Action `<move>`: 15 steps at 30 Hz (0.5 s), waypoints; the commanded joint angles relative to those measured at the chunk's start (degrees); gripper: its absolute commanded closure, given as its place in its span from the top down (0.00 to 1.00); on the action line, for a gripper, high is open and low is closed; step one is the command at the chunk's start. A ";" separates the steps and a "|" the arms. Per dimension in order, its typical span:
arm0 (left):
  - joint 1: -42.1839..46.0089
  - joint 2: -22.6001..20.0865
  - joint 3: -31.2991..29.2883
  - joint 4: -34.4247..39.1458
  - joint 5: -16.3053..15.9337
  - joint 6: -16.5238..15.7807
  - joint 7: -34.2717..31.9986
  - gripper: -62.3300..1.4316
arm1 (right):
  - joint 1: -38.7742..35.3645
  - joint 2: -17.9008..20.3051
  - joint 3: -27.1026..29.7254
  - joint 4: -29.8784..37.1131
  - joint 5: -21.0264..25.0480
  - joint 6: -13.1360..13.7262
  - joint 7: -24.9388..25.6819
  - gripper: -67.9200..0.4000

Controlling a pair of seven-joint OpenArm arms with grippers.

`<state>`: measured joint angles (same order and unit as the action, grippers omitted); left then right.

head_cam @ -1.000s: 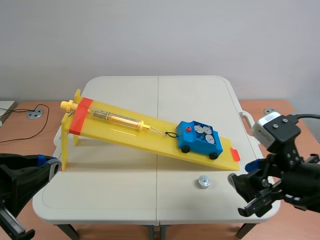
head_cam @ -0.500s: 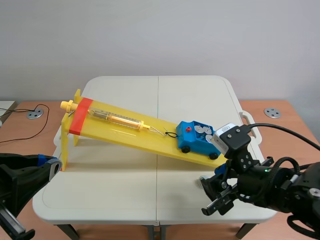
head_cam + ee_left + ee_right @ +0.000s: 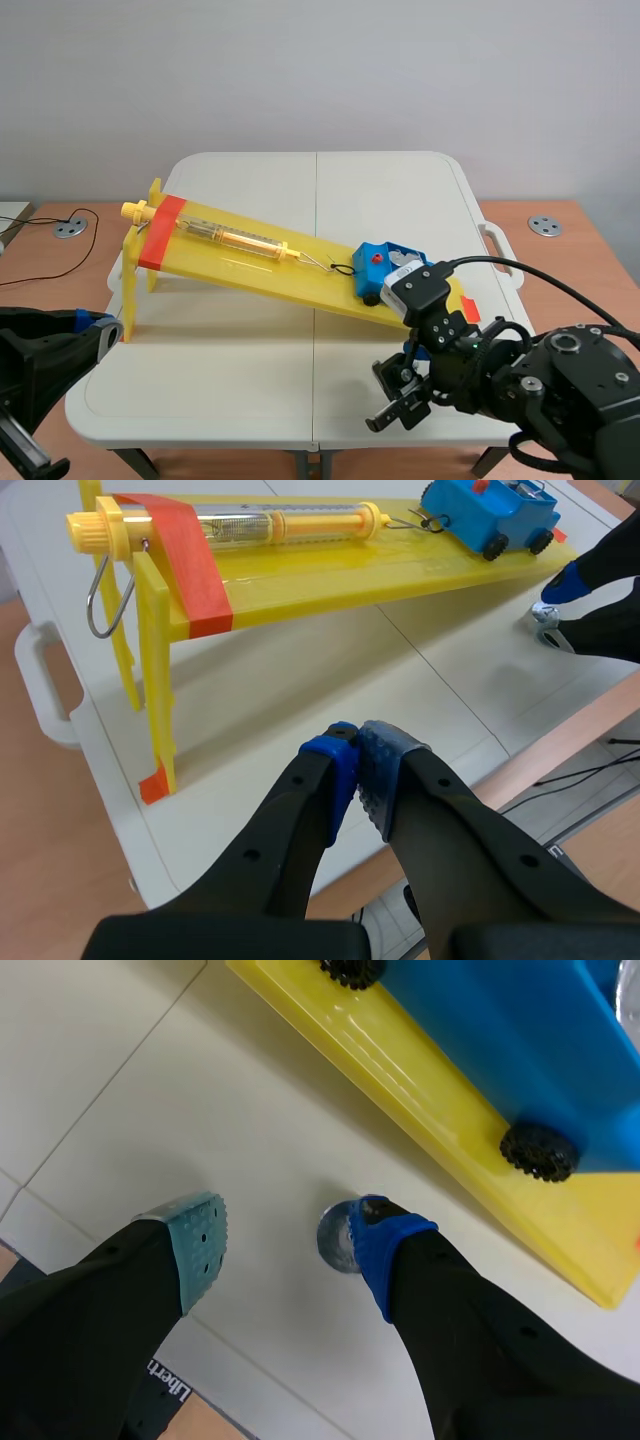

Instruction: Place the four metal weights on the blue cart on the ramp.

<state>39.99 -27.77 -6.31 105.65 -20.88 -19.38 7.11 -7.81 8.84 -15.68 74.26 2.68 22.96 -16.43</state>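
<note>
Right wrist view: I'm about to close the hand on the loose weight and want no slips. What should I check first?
1. Right hand open: ok.
2. Metal weight centred in that hand: not ok, it lies well off to one side.
3. Weight apart from the ramp: ok.
4. Free slot on the blue cart: cannot tell, its top is mostly hidden.
5. Left hand shut, clear of the cart: ok.

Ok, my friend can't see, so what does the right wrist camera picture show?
The right gripper hangs open over the white table, with a small round metal weight between its fingers, close against the blue-padded one. Just ahead, the blue cart sits on its black wheels on the yellow ramp.
</note>
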 commanded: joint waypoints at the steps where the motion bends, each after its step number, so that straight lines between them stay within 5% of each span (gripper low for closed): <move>1: -1.14 0.42 -0.46 4.63 -3.37 -1.81 -5.95 0.07 | 4.39 0.00 0.26 3.17 1.53 -2.49 7.89 0.43; 15: -1.14 0.42 -0.46 4.63 -3.37 -1.81 -5.97 0.07 | 5.05 0.04 -1.16 0.70 -1.77 -4.50 9.18 0.43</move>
<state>39.99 -27.73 -6.31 105.65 -20.88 -19.38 7.09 -7.31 8.88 -17.39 72.62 0.95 20.14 -13.93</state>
